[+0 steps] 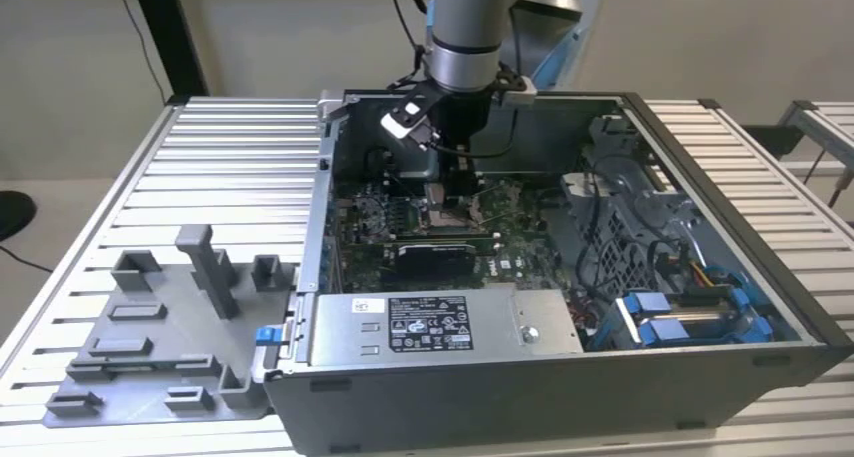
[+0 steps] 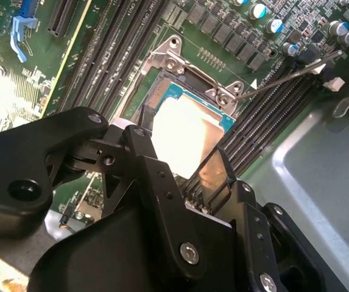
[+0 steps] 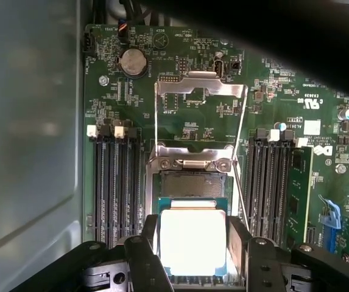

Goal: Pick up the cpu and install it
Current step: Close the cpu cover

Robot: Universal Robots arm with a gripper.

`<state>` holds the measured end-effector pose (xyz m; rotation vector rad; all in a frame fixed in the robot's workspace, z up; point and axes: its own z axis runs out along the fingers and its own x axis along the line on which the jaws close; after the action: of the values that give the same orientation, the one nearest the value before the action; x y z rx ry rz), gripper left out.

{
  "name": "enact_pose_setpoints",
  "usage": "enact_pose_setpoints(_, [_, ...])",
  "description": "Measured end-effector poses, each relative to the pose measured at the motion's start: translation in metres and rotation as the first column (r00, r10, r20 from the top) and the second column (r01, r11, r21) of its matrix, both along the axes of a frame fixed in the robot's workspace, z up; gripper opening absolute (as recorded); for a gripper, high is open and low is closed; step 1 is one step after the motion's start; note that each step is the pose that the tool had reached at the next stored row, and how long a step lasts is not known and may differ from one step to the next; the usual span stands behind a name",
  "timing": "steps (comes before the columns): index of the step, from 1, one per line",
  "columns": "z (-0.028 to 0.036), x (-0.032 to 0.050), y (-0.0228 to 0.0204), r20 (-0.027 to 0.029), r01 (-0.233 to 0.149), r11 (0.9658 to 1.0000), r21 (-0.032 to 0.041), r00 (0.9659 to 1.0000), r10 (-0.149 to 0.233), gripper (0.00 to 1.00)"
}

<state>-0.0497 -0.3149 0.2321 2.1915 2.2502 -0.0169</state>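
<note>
First wrist view lets you look down past the pincer (image 3: 193,258). Its two fingers (image 3: 150,237) squeeze the cpu (image 3: 192,237) by two facing edges, so the shiny top is bare and the chip lies flat. The cpu hangs right over the dark socket (image 3: 189,182); you cannot tell if it touches it.

The metal frame (image 3: 201,85) is flipped up and back, and that is why the socket is open. In the second wrist view the thin lever (image 2: 284,76) sticks out to one side, out of the way.

Long black memory slots (image 3: 116,188) run on both sides of the socket, just beside the fingers, so room is tight there. A round battery (image 3: 133,62) sits farther off on the green board (image 3: 180,121).

In the exterior view the arm (image 1: 467,37) reaches down into the open computer case (image 1: 534,397). The grey box (image 1: 441,322) sits by the front wall. A grey tray (image 1: 147,357) lies on the table (image 1: 227,147), well apart from the work.
</note>
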Motion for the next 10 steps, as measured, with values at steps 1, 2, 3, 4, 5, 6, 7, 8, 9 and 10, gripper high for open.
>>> enact_pose_setpoints(1, [-0.0007, 0.0000, 0.0000, 0.0009, 0.000, 1.0000, -0.0018, 1.0000, 0.000, 0.00])
enact_pose_setpoints(2, [-0.0013, 0.0000, 0.0000, 0.0020, 0.000, 1.0000, -0.0042, 1.0000, 0.000, 0.00])
enact_pose_setpoints(3, [-0.0019, 0.0000, 0.0000, 0.0031, 0.000, 1.0000, -0.0063, 1.0000, 0.000, 0.00])
enact_pose_setpoints(4, [-0.0026, 0.0000, 0.0000, 0.0041, 0.000, 1.0000, -0.0079, 1.0000, 0.000, 0.00])
enact_pose_setpoints(5, [-0.0039, 0.0000, 0.0000, 0.0055, 0.000, 1.0000, -0.0095, 1.0000, 0.000, 0.00])
enact_pose_setpoints(6, [-0.0051, 0.0000, 0.0000, 0.0071, 0.000, 0.9999, -0.0109, 1.0000, 0.000, 0.00])
enact_pose_setpoints(7, [-0.0064, 0.0000, 0.0000, 0.0086, 0.000, 0.9999, -0.0124, 1.0000, 0.000, 0.00])
enact_pose_setpoints(8, [-0.0078, 0.0000, 0.0000, 0.0103, 0.000, 0.9999, -0.0136, 0.9999, 0.000, 0.00])
enact_pose_setpoints(9, [-0.0091, 0.0000, 0.0000, 0.0121, 0.000, 0.9999, -0.0145, 0.9999, 0.000, 0.00])
enact_pose_setpoints(10, [-0.0101, 0.0000, 0.0002, 0.0137, 0.000, 0.9999, -0.0147, 0.9999, 0.000, 0.00])
